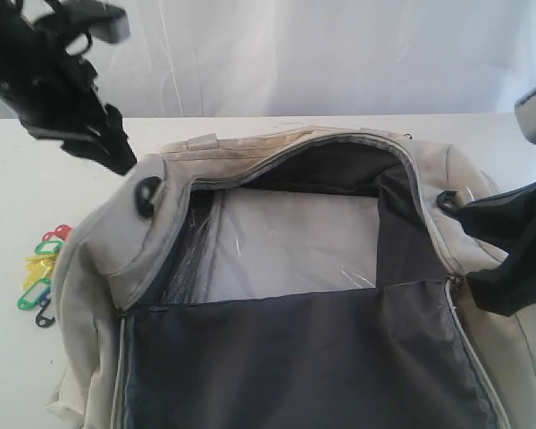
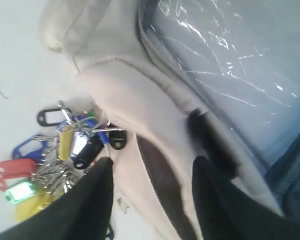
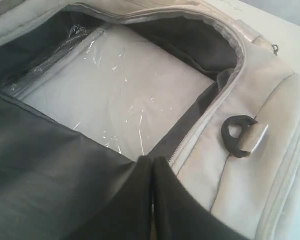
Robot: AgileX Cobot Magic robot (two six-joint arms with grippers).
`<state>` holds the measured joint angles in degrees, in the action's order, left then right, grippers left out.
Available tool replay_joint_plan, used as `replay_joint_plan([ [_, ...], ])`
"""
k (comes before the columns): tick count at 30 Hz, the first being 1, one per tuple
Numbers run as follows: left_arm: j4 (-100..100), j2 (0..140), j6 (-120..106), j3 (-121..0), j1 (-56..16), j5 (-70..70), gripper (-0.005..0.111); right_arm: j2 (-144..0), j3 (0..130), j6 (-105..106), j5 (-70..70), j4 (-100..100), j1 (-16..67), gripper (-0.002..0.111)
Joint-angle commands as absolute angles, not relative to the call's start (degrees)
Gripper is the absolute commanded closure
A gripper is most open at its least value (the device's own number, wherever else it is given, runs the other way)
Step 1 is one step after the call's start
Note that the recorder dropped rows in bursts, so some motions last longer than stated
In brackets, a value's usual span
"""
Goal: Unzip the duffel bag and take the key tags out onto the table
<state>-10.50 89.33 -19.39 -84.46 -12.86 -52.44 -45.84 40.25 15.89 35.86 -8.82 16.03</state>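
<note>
A big, flat white table is in front of me. On it sits a large cream cloth duffel bag with a dark grey inside. Its zip is undone and its mouth gapes wide. At the bottom I see only a pale flat board under shiny clear plastic.

The black left gripper hangs over one end of the bag with its two fingers spread apart. It holds nothing. The cream side of the bag is right under it. The black right gripper has its fingers pressed tight together, right at the zip edge on the other side of the bag. It pinches nothing at all. A small black strap ring is near it.

The little bunch of plastic key tags, red, green, yellow, blue and black on metal rings, lies on the table well below the left gripper, outside the bag.

So I think the job is almost finished. Next, the arms likely just need to lift away without bumping the tags or dragging the bag.
</note>
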Motion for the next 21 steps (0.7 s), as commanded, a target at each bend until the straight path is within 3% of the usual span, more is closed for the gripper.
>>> replay_joint_plan([
  [1, -9.7, 83.3, -17.8, -89.6, -13.2, -57.6, 0.053, -45.6, 39.9, 16.3, 35.8, -8.9, 16.3, 0.108],
  [8, -9.2, 73.5, -16.2, -95.4, -13.2, -62.8, 0.056, -45.6, 39.9, 16.3, 35.5, -8.9, 16.3, 0.108],
  [11, -9.2, 67.8, -13.5, -95.1, -13.2, -65.7, 0.070, -45.6, 39.9, 16.3, 35.5, -8.9, 16.3, 0.108],
  [16, -11.0, 57.9, -12.5, -90.2, -13.2, -64.8, 0.106, -45.6, 39.9, 15.8, 35.0, -8.9, 16.3, 0.108],
  [21, -11.0, 48.6, -11.8, -83.6, -13.2, -58.8, 0.107, -45.6, 39.9, 15.7, 34.1, -8.9, 16.3, 0.108],
])
